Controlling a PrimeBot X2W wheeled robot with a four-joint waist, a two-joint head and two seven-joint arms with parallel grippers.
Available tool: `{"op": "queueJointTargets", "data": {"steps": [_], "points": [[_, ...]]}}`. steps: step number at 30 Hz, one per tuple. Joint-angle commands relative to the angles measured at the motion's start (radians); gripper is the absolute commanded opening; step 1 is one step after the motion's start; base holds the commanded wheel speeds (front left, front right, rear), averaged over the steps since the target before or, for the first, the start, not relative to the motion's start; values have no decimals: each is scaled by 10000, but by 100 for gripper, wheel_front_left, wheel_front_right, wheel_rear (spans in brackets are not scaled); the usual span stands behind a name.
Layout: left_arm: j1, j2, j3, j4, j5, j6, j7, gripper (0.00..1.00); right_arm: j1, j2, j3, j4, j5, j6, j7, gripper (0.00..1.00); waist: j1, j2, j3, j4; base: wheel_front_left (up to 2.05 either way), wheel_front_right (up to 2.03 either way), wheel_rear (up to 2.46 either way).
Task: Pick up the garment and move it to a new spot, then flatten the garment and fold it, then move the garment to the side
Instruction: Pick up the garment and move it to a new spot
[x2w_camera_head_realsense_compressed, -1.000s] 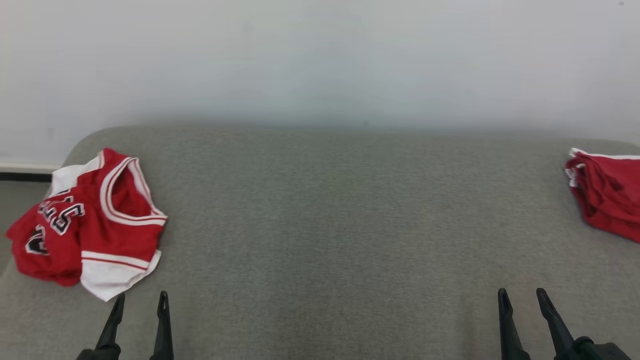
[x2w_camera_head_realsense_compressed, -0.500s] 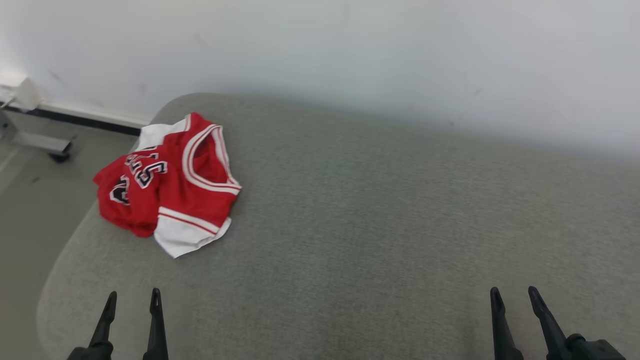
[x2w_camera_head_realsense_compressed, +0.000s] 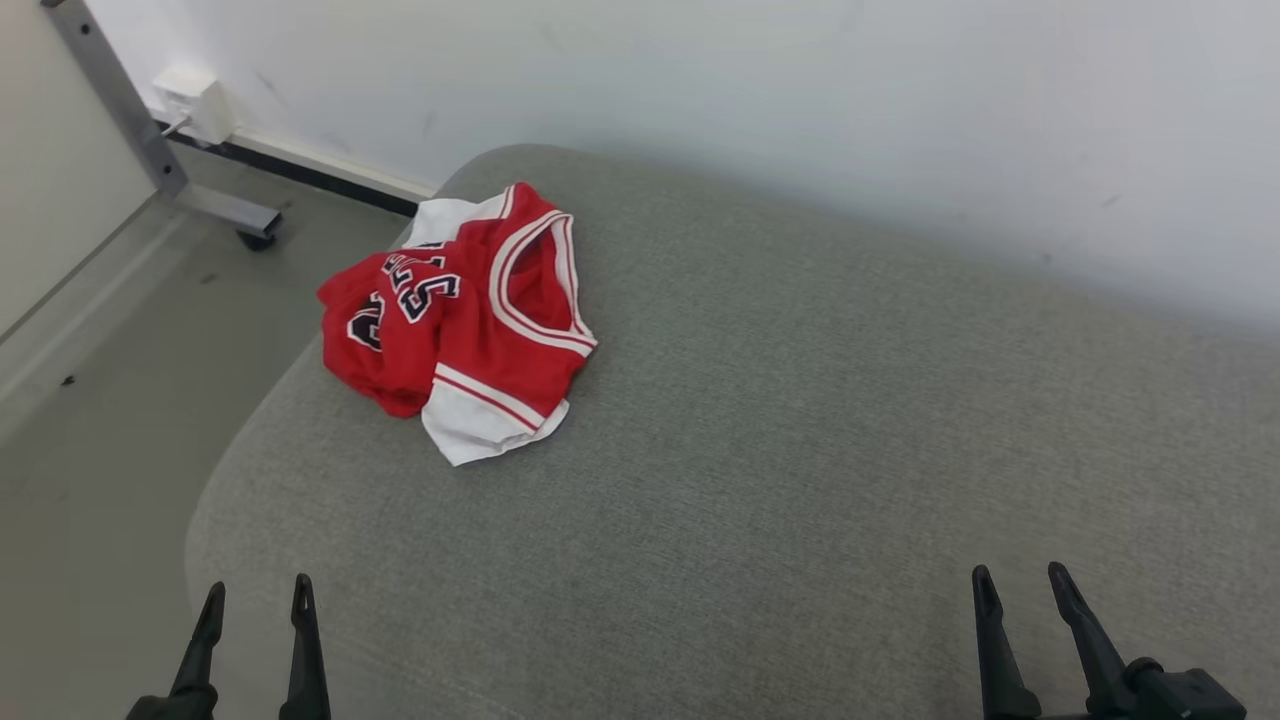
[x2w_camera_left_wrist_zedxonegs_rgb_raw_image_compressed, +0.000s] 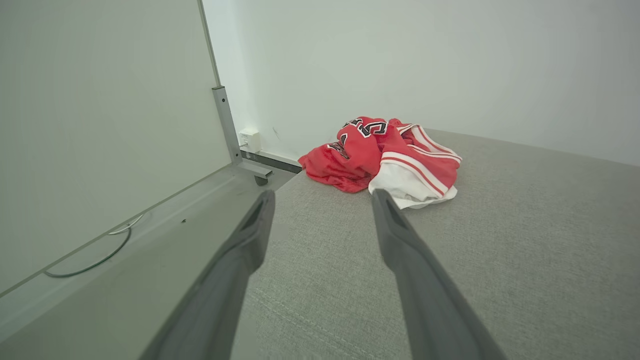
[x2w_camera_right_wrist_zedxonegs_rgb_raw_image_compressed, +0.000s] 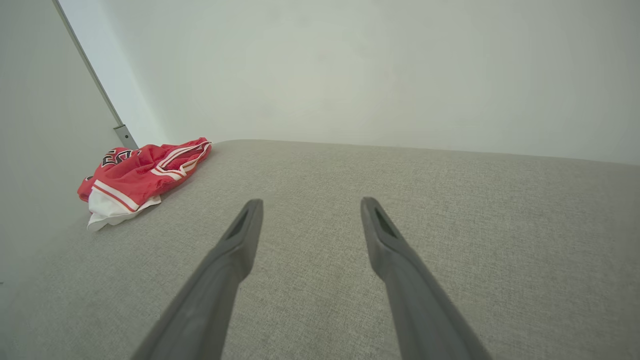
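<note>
Lying bunched at the far left corner of the grey cushion (x2w_camera_head_realsense_compressed: 800, 450), the red and white shirt (x2w_camera_head_realsense_compressed: 455, 320) has its left folds right at the rounded edge, with the floor (x2w_camera_head_realsense_compressed: 100, 400) below. That is the main risk as I judge it: a grip that catches only a loose top fold, or a push from the right, could drag or nudge the heap over the edge and onto the floor. The metal leg (x2w_camera_head_realsense_compressed: 150, 140) standing on the floor further left may also get in the way of an arm that swings wide. Pinching several layers at once would likely lift the shirt as a lump and make the flattening harder. The left gripper (x2w_camera_head_realsense_compressed: 256, 587) hangs low at the near left, over the cushion's edge, fingers parted and holding nothing, pointing roughly toward the shirt but well apart from it. The right gripper (x2w_camera_head_realsense_compressed: 1020, 572) sits at the near right above bare cushion, also spread and empty, much farther from the shirt, so a two-handed pickup would call for a long reach across.
</note>
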Motion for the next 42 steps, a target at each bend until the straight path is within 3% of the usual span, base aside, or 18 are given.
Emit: {"op": "queueJointTargets", "data": {"steps": [1, 13, 23, 31, 42], "points": [[-80, 31, 4, -8, -43, 59, -68, 100, -67, -59, 12, -17, -46, -28, -70, 100, 0, 0, 119, 247, 0, 0, 0], [-153, 41, 76, 2, -198, 202, -136, 100, -193, -157, 154, -50, -46, -28, 1, 100, 0, 0, 273, 222, 0, 0, 0], [-1593, 254, 184, -27, -440, 97, -10, 100, -629, -581, 30, -338, -111, -27, 200, 100, 0, 0, 864, -633, 0, 0, 0], [-3973, 911, 405, 379, -681, -89, 310, 100, -1147, -1035, -137, -974, -158, -27, 490, 100, 0, 0, 2024, -2008, 0, 0, 0], [-6406, 2056, 973, 1207, -931, -69, 980, 100, -1686, -1085, -410, -1593, -180, -27, 498, 100, 0, 0, 3389, -3963, 0, 0, 0]]}}
